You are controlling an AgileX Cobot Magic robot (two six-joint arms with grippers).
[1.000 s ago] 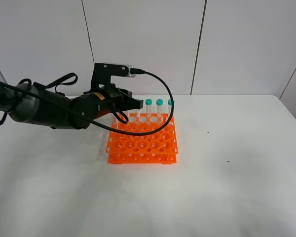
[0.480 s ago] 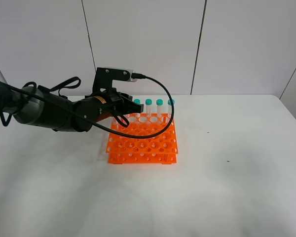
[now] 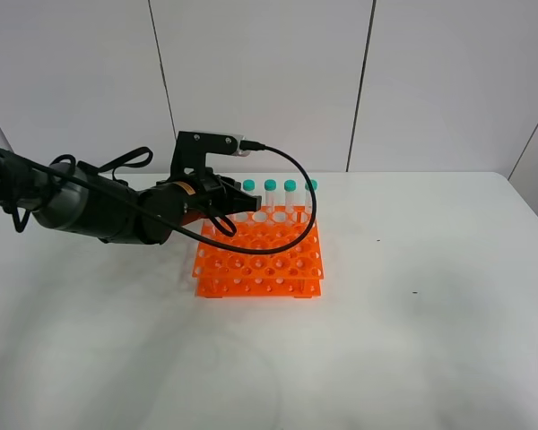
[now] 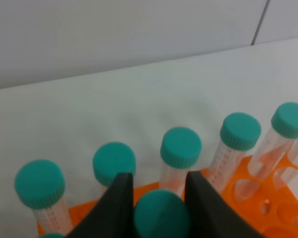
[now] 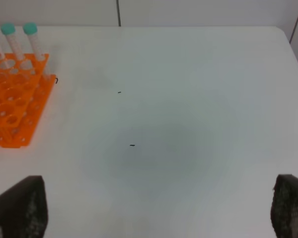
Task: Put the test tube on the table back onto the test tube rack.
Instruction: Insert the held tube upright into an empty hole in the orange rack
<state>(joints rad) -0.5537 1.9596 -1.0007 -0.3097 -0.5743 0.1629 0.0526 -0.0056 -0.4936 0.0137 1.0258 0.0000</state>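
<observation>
Gripping is confirmed at the left gripper (image 4: 158, 188): the jaws are closed on the test tube (image 4: 161, 215), with its teal cap pinched between the two black fingers. The tube is held upright, long axis roughly vertical, cap up. Its body and tip are hidden below the cap in the wrist view and behind the arm in the high view. It is positioned over the back-left part of the test tube rack (image 3: 260, 260), just in front of the back row of standing tubes (image 4: 181, 147) and close to their caps. Whether the tip is inside a hole cannot be told. The coming move is judged to be a straight lowering along the tube's own axis, tip lined up over a free hole. Sideways drift toward the back row would risk a cap being knocked. The right gripper (image 5: 154, 208) is seen wide open and empty over bare table (image 5: 179, 99), well apart from the rack, so the left arm is the nearer one.
</observation>
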